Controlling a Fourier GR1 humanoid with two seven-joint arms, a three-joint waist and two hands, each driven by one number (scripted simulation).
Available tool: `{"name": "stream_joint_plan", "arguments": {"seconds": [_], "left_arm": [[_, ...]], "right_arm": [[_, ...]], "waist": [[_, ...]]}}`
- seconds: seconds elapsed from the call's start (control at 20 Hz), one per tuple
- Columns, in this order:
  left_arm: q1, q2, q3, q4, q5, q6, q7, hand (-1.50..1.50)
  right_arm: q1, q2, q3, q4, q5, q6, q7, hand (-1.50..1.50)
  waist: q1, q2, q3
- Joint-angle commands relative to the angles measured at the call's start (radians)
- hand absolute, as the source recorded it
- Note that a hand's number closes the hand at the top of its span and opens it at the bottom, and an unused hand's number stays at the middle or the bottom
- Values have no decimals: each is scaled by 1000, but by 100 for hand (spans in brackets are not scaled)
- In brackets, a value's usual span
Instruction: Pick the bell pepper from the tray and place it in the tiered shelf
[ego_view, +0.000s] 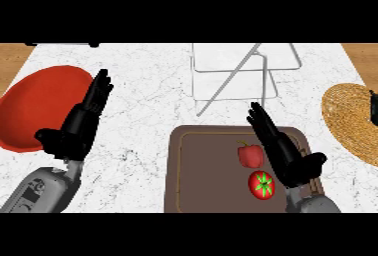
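A red bell pepper (250, 155) lies on the brown tray (203, 175) near the counter's front, with a red tomato (260, 184) just below it. My right hand (284, 155) is open, fingers straight, hovering over the tray's right side right beside the pepper, not gripping it. The white wire tiered shelf (236, 70) stands at the back middle of the counter. Over the counter's left part, my left hand (77, 127) is open with fingers pointing up, holding nothing.
A red plate (33, 107) lies at the left edge, partly behind my left hand. A woven straw mat (353, 117) sits at the right edge. White marble counter (148, 100) stretches between the tray and the shelf.
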Motion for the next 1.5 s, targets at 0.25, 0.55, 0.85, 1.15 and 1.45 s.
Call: {"name": "stream_joint_plan", "arguments": {"seconds": [0.25, 0.55, 0.85, 1.15, 1.45], "left_arm": [[220, 20, 81, 175, 121, 25, 176, 0], [215, -3, 91, 203, 177, -84, 206, 0], [263, 13, 120, 168, 190, -127, 216, 0], [214, -10, 140, 244, 159, -129, 204, 0], [218, -46, 125, 235, 135, -120, 191, 0]], "right_arm": [[-12, -308, -288, -186, 225, -164, -164, 150], [216, -332, -399, -109, 235, -231, -78, -150], [382, -440, -388, -328, 205, -21, -103, -150], [425, -497, -341, -545, 237, 64, 103, -150], [388, -540, -222, -785, 377, 54, 523, -150]], "waist": [[-65, 1, 24], [-19, 14, 30], [-18, 10, 30], [-16, 14, 29], [-6, 15, 28]]}}
